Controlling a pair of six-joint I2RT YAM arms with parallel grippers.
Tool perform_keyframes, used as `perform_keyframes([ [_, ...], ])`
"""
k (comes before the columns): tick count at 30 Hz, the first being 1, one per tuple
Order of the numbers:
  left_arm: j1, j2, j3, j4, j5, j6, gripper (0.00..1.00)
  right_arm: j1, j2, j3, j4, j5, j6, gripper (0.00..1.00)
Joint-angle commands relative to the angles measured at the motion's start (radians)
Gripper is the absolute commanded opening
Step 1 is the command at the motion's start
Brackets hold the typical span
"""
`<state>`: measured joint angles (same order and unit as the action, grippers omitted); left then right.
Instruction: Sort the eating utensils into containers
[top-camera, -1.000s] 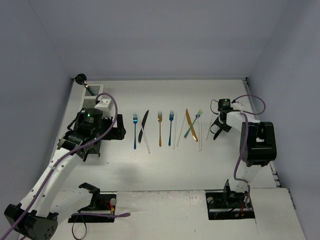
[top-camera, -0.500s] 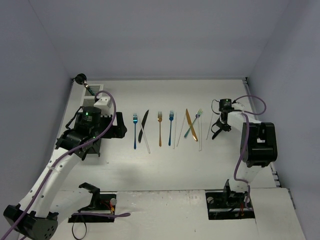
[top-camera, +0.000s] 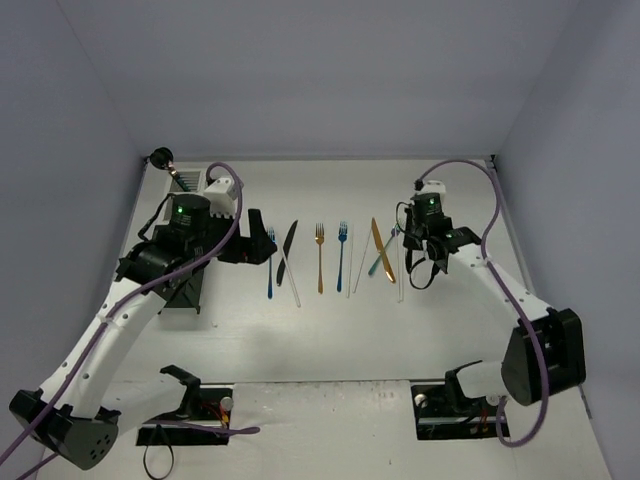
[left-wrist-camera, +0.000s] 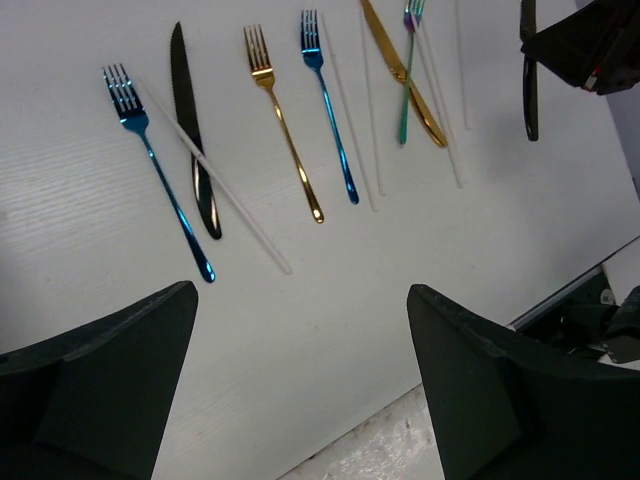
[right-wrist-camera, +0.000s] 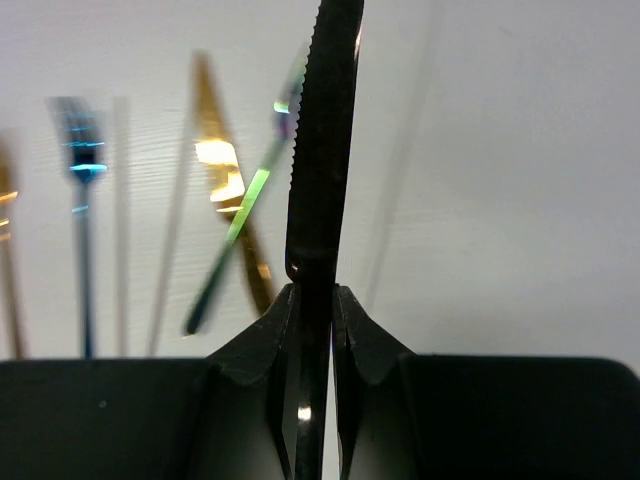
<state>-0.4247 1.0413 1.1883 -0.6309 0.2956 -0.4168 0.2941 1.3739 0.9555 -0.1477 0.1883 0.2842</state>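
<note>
Right end effector (right-wrist-camera: 312, 296), pinching serrated black knife (right-wrist-camera: 322, 150)

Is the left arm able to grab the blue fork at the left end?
Probably yes. The left gripper hangs open near the blue fork, nothing lies on its handle, and the white chopstick only passes beside its tines.

Utensil row (top-camera: 320, 260) on table (top-camera: 330, 325); chopstick (left-wrist-camera: 215, 178) across knife (left-wrist-camera: 186, 90) at left; held knife (right-wrist-camera: 322, 150) right of row

Blk knife (right-wrist-camera: 322, 150) pinched btwn fingers (right-wrist-camera: 255, 340); gold fork (top-camera: 320, 258), gold knife (top-camera: 378, 238) lie flat.
</note>
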Motion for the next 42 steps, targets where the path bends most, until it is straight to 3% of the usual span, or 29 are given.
perform_keyframes([
  [1, -0.011, 0.038, 0.074, 0.15, 0.132, -0.068, 0.84, 0.162, -0.156, 0.019, 0.116, -0.202, -0.211, 0.0],
  [6, -0.034, 0.094, 0.116, 0.252, 0.202, -0.149, 0.84, 0.325, -0.191, 0.076, 0.125, -0.331, -0.262, 0.0],
  [12, -0.075, 0.153, 0.151, 0.33, 0.181, -0.221, 0.84, 0.501, -0.185, 0.129, 0.144, -0.355, -0.27, 0.0],
  [21, -0.098, 0.171, 0.107, 0.336, 0.087, -0.321, 0.82, 0.56, -0.185, 0.144, 0.214, -0.355, -0.251, 0.0],
  [24, -0.107, 0.168, 0.085, 0.368, 0.081, -0.341, 0.76, 0.561, -0.184, 0.144, 0.227, -0.358, -0.247, 0.0],
  [34, -0.147, 0.203, 0.056, 0.452, 0.069, -0.398, 0.42, 0.562, -0.179, 0.131, 0.278, -0.362, -0.224, 0.0],
  [40, -0.149, 0.201, 0.039, 0.499, 0.043, -0.418, 0.06, 0.563, -0.176, 0.116, 0.303, -0.357, -0.218, 0.0],
  [42, -0.149, 0.197, 0.039, 0.502, 0.033, -0.411, 0.0, 0.563, -0.173, 0.111, 0.308, -0.352, -0.217, 0.05],
])
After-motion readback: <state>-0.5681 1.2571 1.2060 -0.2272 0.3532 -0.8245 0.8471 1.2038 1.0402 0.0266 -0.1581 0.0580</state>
